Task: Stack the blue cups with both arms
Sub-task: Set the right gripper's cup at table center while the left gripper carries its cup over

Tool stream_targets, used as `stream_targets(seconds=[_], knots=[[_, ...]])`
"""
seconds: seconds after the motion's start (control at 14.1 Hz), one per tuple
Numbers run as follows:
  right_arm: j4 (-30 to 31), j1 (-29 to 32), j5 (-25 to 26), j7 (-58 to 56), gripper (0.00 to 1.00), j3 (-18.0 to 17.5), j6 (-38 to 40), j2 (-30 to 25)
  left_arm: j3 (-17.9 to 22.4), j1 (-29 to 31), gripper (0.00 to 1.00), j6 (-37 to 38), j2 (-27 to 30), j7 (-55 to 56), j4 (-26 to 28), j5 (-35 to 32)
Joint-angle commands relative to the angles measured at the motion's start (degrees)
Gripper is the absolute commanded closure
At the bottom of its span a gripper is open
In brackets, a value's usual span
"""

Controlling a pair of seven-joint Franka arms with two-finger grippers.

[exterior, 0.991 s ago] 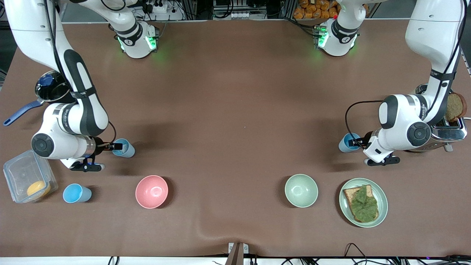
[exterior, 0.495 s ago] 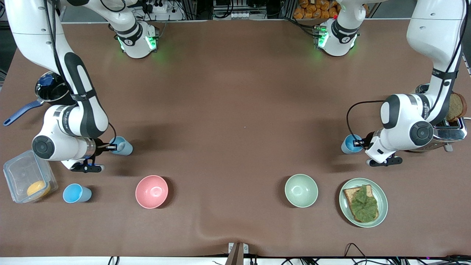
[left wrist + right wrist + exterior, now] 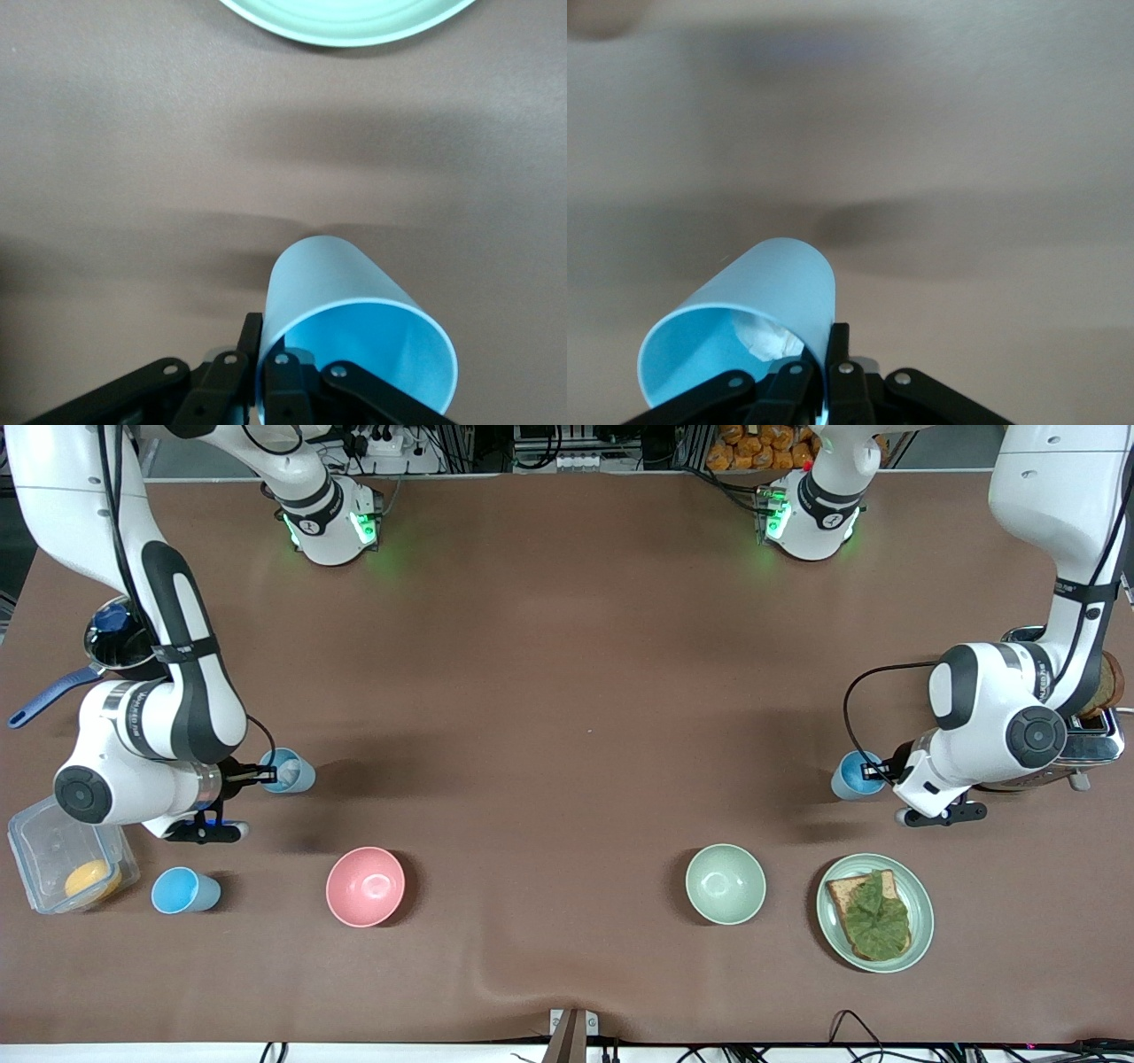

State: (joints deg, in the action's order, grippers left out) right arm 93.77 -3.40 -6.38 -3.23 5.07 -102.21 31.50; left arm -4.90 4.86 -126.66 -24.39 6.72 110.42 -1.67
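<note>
Three blue cups show. My right gripper [image 3: 263,773] is shut on the rim of one blue cup [image 3: 289,771], toward the right arm's end of the table. In the right wrist view this cup [image 3: 753,310] is tilted and has a white patch inside; the gripper [image 3: 826,354] pinches its wall, one finger inside and one outside. My left gripper [image 3: 880,771] is shut on the rim of a second blue cup [image 3: 852,776], beside the toaster. The left wrist view shows that cup [image 3: 350,305] tilted, with the gripper [image 3: 264,350] pinching its wall. A third blue cup [image 3: 182,891] stands free, nearer the front camera.
A pink bowl [image 3: 365,886] and a pale green bowl [image 3: 725,883] sit nearer the front camera. A green plate [image 3: 921,908] carries toast with greens. A toaster [image 3: 1085,740] stands under the left arm. A clear container [image 3: 53,841] and a pan [image 3: 111,638] sit by the right arm.
Both grippers have shut on their cups' rims. Each arm has drawn back slightly toward its own end of the table, taking its cup along tilted.
</note>
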Motion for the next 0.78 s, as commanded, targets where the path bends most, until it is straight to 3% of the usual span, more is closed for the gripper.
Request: stream_targets(seconds=[0.0,0.21,0.42,0.71], knots=[[-4.0,-2.4,-3.8,1.5,1.00,0.0,8.1,-1.5,-0.3,1.5,1.00,1.2,2.9,1.3,0.5,-0.2],[-5.5,-8.5,-4.3,6.9,1.00,0.0,10.1,-2.9,-0.3,1.6,1.00,1.2,3.6,1.3,0.1,0.1],[-5.6,-15.7,-10.1,18.5,1.00,0.1,8.6,-2.8,-0.3,1.6,1.00,1.2,3.7,2.4,-0.1,0.2],[-5.3,-26.4,-11.2,27.4,1.00,-0.1,-1.5,-1.3,-0.4,1.4,1.00,1.2,3.8,5.0,-0.6,0.2]])
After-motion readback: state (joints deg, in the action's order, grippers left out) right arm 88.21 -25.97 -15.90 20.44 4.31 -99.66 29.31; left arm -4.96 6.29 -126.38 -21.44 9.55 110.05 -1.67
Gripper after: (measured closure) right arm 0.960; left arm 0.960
